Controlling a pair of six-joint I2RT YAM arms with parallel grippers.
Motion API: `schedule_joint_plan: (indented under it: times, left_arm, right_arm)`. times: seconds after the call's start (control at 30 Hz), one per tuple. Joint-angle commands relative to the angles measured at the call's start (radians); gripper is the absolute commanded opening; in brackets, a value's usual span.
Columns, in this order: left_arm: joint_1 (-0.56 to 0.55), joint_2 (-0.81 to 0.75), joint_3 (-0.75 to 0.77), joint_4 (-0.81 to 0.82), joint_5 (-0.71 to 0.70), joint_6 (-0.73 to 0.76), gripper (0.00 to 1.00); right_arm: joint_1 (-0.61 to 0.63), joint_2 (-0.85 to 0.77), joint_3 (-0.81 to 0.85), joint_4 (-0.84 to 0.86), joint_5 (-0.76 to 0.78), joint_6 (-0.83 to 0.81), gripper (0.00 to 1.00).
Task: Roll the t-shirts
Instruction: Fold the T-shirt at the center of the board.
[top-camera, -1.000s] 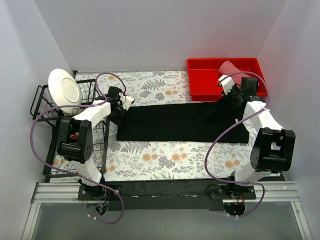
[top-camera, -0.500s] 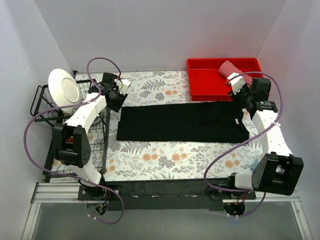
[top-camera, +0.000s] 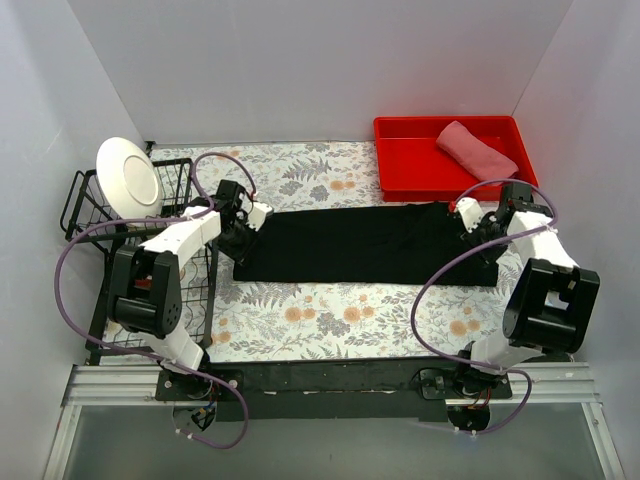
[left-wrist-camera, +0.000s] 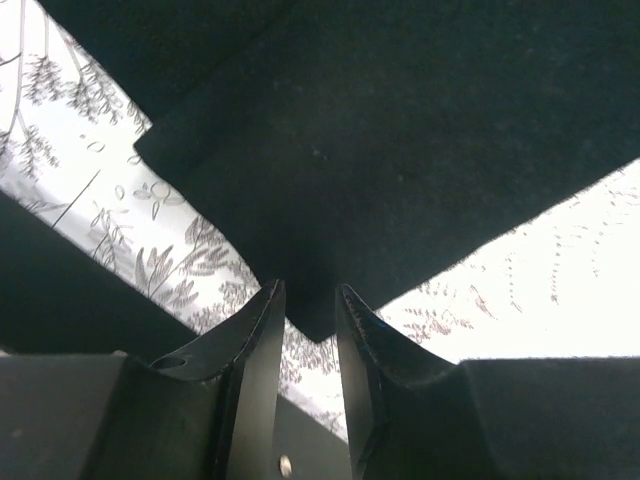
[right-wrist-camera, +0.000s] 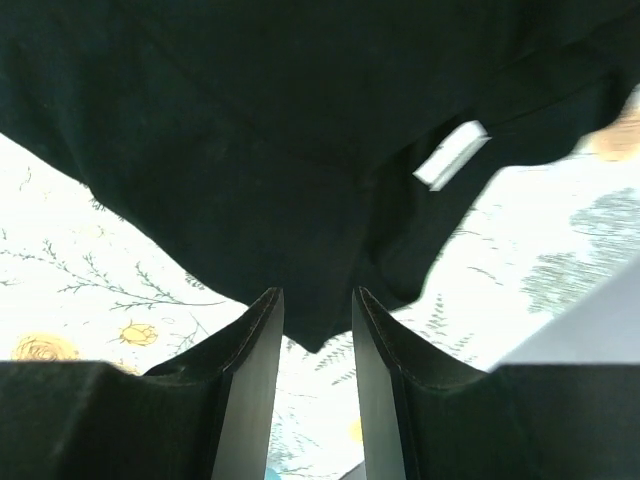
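The black t-shirt lies folded into a long flat strip across the floral tablecloth. My left gripper is at its left end. In the left wrist view the gripper is open, with a corner of the black cloth between its fingertips. My right gripper is at the strip's right end. In the right wrist view it is open, with a cloth corner between the tips and a white label nearby. The salmon-pink t-shirt lies bunched in the red bin.
The red bin stands at the back right, close behind the right arm. A black wire rack with a white plate stands at the left edge, next to the left arm. White walls enclose the table.
Both grippers rose toward the back half a second ago and have come down onto the two ends of the strip. The right arm no longer covers the pink t-shirt.
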Motion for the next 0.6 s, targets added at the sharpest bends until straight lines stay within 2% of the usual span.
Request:
schedule_joint_plan:
  times: [0.0,0.33,0.57]
  left_arm:
    - [0.003,0.031,-0.015,0.052,0.024,0.008,0.26]
    - [0.002,0.087,-0.121,0.113,-0.016,-0.012,0.24]
    - [0.003,0.031,-0.259,0.076,-0.019,0.006,0.21]
  right_arm:
    - [-0.010,0.061,0.048,-0.051,-0.008,-0.031,0.42]
    - [-0.019,0.215,0.060,-0.012,0.060,-0.057,0.41]
    - [-0.047,0.266,0.043,-0.037,0.126,-0.049,0.38]
